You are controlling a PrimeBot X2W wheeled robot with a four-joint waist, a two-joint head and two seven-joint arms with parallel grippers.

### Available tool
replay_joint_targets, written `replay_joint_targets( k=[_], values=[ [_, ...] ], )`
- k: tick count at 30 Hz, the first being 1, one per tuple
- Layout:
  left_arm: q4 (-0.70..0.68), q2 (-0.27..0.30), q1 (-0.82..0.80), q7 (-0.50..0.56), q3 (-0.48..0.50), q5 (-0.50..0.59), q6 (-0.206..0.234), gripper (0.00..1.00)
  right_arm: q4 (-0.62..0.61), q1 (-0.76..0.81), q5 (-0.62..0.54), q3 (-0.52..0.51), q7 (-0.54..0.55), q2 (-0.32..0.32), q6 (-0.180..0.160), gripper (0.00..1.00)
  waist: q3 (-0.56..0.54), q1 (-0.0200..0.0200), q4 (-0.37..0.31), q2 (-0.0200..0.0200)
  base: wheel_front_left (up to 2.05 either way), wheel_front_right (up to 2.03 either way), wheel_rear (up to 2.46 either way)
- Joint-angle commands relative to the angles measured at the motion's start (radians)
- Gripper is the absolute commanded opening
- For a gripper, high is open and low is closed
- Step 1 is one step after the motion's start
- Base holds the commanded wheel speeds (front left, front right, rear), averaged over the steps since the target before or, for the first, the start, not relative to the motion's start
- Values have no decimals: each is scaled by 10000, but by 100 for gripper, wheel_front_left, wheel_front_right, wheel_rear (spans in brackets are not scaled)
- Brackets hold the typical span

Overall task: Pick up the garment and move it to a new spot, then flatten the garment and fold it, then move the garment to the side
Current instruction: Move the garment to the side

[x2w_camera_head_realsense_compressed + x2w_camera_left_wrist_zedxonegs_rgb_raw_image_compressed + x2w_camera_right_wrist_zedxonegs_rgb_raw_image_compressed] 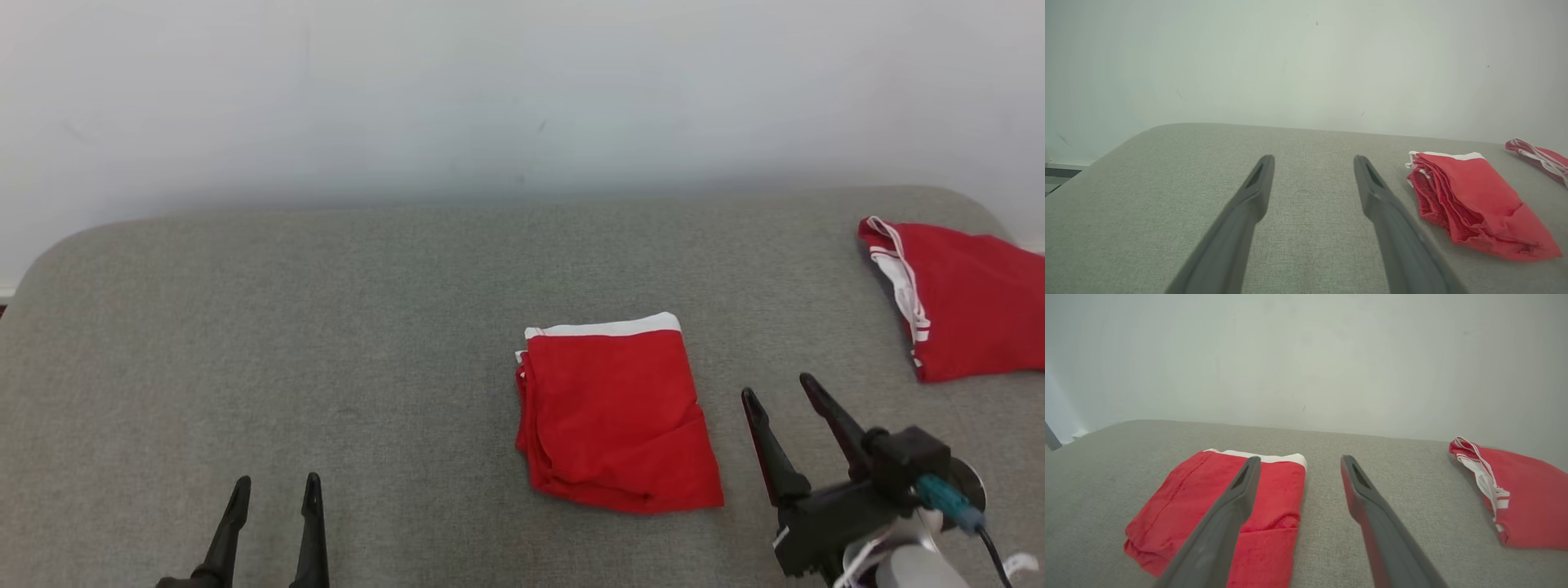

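Note:
A red garment (614,412) with a white band along its far edge lies folded into a neat rectangle in the middle of the grey padded table (326,327). The left wrist view has the garment (1474,200) at the right, and the right wrist view has the garment (1208,506) at the lower left. My right gripper (778,392) stands open just right of it, fingers apart and empty. At the lower left, well away from the cloth, my left gripper (276,488) is open over bare table. Nothing is held.
A second red garment (963,298) with white striped trim lies at the table's far right edge, partly cut off, also seen as the second garment (1515,498) in the right wrist view. A pale wall (522,98) runs behind the table. The table's left half is bare grey fabric.

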Motion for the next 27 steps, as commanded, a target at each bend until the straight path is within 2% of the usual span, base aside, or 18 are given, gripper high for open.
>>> replay_joint_targets(
  k=[1, 9, 16, 27],
  values=[
    [5, 10, -210, 3, -49, -79, 34, 100, 236, -388, 68, 144, 55, -60, -28, 100, 220, 0, 235, 0, 0, 0, 0],
    [82, 10, -485, 3, -327, -223, 163, 100, 2257, -1855, 274, 424, 573, -130, -28, 100, 720, 0, 921, 0, 0, 0, 0],
    [112, 10, -812, 3, -554, -342, 240, 100, 4202, -2860, 650, 788, 603, -33, -28, 100, 1130, 0, 1372, 0, 0, 0, 0],
    [190, 10, -1238, 3, -757, -413, 373, 100, 6313, -3593, 1364, 1547, 452, 344, -28, 100, 1577, 0, 1562, 0, 0, 0, 0]
  ],
)
